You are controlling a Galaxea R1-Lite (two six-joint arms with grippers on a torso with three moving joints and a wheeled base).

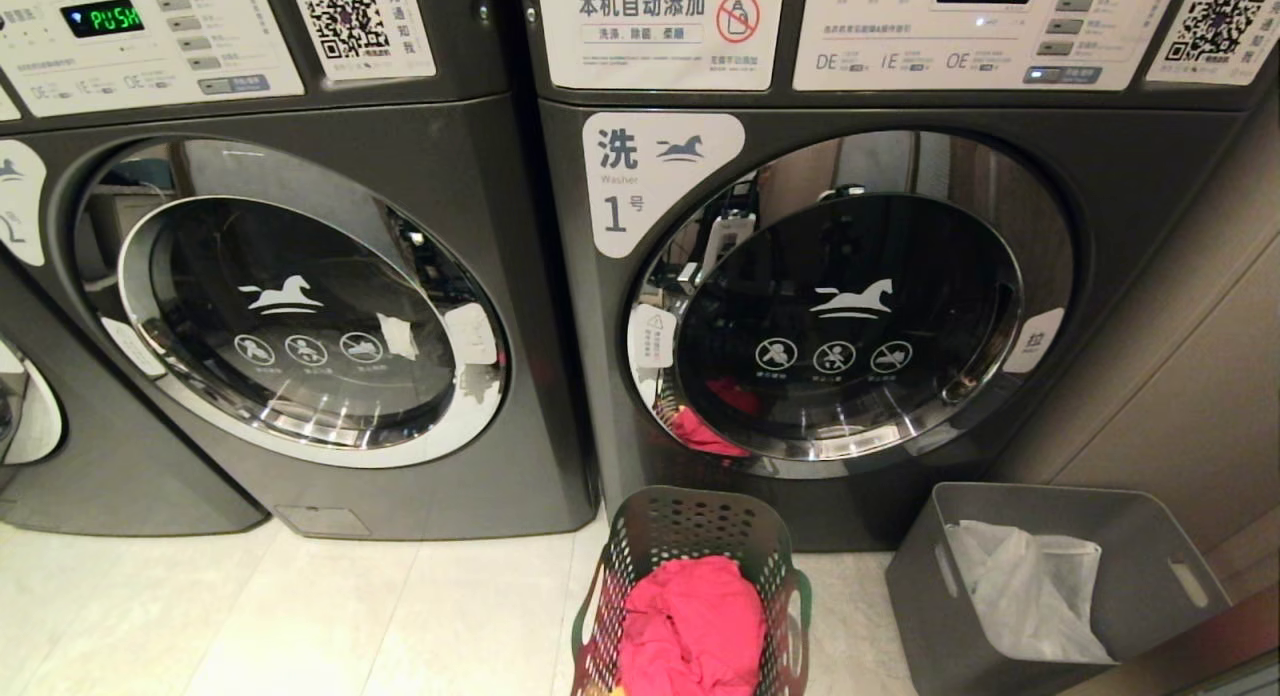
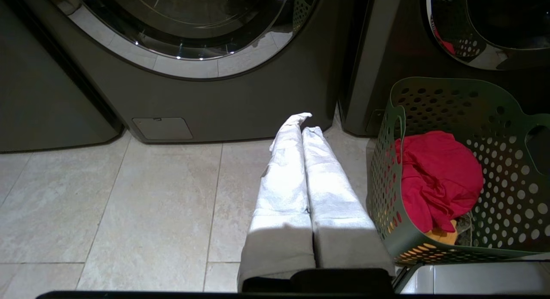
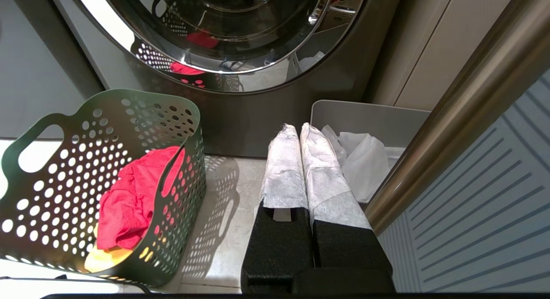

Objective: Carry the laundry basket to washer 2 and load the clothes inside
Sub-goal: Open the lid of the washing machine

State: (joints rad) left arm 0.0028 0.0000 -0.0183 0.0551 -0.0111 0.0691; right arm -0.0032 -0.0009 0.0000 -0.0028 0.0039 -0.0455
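The green perforated laundry basket (image 1: 684,524) stands on the floor in front of washer 1 (image 1: 850,316). It holds red clothes (image 1: 690,621) over a yellow piece (image 2: 442,235). Washer 2 (image 1: 300,316) is the machine to the left, its round door shut and its label cut off by the picture's edge. Neither arm shows in the head view. My left gripper (image 2: 303,123), wrapped in white cloth, is shut and empty, low over the tiles just left of the basket (image 2: 494,114). My right gripper (image 3: 296,129) is shut and empty too, to the right of the basket (image 3: 129,114).
A grey bin (image 1: 1130,506) with a white bag (image 1: 1030,586) stands right of the basket, against a beige wall (image 1: 1180,376). A metal rail (image 3: 464,97) runs close by the right gripper. A third machine (image 1: 60,476) stands at far left. Pale tiles (image 1: 300,616) lie before washer 2.
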